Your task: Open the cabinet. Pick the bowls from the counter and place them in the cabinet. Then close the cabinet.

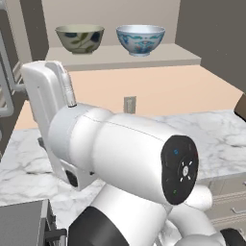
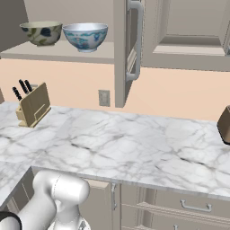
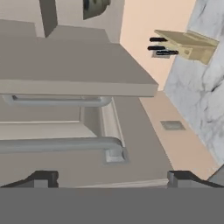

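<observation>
Up on the beige shelf of the cabinet both bowls sit side by side, the olive-beige bowl and the pale blue-white bowl, close together but not touching. The desk below has no bowl on it. From that I judge the placing is done and only the closing is left.

The coming move turns on the cabinet's left door. It stands swung out from the wall, at the left edge of the left base view. Its long bar handle runs up and down on the face turned away from the bowls.

The gripper is rolled onto its side and faces that door from close by. The desk runs down the right edge of the hand view, and the bars lie across it. Two bars show there, the door's handle and a second bar nearer the finger tips. I cannot say for certain which door the nearer bar belongs to. The jaws are spread as wide as they go and hold nothing.

The shelf and bowls lie beyond the door, toward the top of the hand view. To swing the door home, the push would have to go that way, square to the bar's length.

Farther off, a knife block stands on the desk near the wall, well apart from the door.
</observation>
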{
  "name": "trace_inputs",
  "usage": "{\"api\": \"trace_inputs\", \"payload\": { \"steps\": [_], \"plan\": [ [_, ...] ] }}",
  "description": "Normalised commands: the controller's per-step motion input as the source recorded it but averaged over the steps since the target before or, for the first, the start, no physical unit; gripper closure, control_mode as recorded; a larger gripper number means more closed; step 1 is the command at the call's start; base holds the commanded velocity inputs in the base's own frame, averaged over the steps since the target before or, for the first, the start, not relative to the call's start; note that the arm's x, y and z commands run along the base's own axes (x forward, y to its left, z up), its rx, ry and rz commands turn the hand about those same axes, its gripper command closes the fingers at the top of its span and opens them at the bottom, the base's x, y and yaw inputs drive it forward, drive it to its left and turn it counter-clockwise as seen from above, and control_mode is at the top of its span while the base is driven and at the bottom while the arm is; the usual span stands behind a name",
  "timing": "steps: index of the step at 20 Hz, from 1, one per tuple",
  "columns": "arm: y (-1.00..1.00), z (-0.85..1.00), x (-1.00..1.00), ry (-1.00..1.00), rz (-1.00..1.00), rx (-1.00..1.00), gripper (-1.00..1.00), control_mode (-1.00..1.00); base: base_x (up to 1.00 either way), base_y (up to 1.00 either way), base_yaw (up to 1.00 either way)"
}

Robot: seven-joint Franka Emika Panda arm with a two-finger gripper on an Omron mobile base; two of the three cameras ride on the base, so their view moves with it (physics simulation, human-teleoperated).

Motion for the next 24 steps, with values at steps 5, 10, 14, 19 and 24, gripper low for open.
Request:
{"api": "trace_inputs", "payload": {
  "steps": [5,10,14,19,24],
  "plan": [
    [0.21,0.0,0.47,0.0,0.1,0.03,-1.0,-1.0,0.0,0.0,0.0],
    [0.26,-0.03,0.41,0.0,0.06,0.03,-1.0,-1.0,0.0,0.0,0.0],
    [0.0,-0.07,0.25,0.0,0.05,0.09,-1.0,-1.0,0.0,0.0,0.0],
    [0.03,-0.08,0.21,0.0,0.03,0.09,-1.0,-1.0,0.0,0.0,0.0],
    [0.17,-0.07,0.11,-0.01,0.01,0.08,-1.0,-1.0,0.0,0.0,0.0]
  ]
}}
